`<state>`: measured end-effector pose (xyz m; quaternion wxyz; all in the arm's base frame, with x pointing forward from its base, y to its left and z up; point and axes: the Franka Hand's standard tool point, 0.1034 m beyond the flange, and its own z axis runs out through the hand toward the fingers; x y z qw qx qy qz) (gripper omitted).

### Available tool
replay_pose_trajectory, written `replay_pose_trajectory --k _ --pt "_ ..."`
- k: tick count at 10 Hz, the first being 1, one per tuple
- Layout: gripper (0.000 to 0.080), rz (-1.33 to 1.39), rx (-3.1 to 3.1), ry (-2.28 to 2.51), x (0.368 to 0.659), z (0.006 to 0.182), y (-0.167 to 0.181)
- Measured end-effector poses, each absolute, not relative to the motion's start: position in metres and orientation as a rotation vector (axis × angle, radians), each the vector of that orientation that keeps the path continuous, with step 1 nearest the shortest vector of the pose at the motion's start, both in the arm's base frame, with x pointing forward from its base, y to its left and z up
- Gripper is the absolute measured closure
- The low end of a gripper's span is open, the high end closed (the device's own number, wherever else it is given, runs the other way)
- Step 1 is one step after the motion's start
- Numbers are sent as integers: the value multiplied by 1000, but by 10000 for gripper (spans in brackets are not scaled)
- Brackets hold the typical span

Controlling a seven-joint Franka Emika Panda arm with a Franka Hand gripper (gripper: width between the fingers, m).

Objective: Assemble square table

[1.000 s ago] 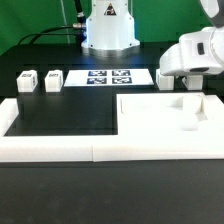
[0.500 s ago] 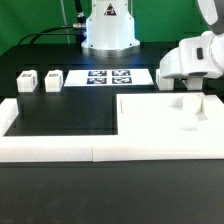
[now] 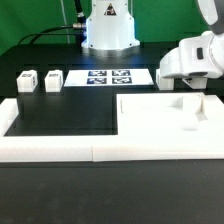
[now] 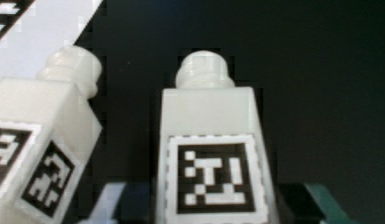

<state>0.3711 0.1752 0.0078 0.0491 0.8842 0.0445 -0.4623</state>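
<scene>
Arm at the exterior view's right, bent downward, claw low at the right end of the tabletop on the counter. Wrist view alone: claw clamped on a tagged leg post, neighbouring post just beside. Exterior view alone: third post and fourth post at the left, well apart from the tabletop.

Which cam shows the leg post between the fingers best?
Wrist view: the leg post fills the frame, tag and rounded tip clear, fingers on either side. In the exterior view it is tiny and mostly hidden under the arm.
</scene>
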Motion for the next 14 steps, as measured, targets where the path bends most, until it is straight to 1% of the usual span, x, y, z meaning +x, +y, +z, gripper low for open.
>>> replay_pose_trajectory --k 1,2,3,4,6,7,8,9,10,11,12,13,14 --pt "511 -1409 2694 136 371 8 175" --pt "510 -1444 2686 190 376 19 171" --pt "510 -1439 2708 232 398 50 163" --pt "509 -1383 2755 235 414 72 156" --pt "509 -1356 2788 243 433 116 140" --pt "509 -1323 2796 254 437 125 135" --pt "509 -1225 2851 255 445 121 139" --pt "509 -1094 2912 252 450 120 140" --pt "509 -999 2948 251 449 122 140" --pt "509 -938 2980 284 457 123 138" --pt "509 -838 3031 302 488 132 131" --pt "509 -726 3075 289 517 147 125" --pt "509 -552 3122 277 545 155 124"
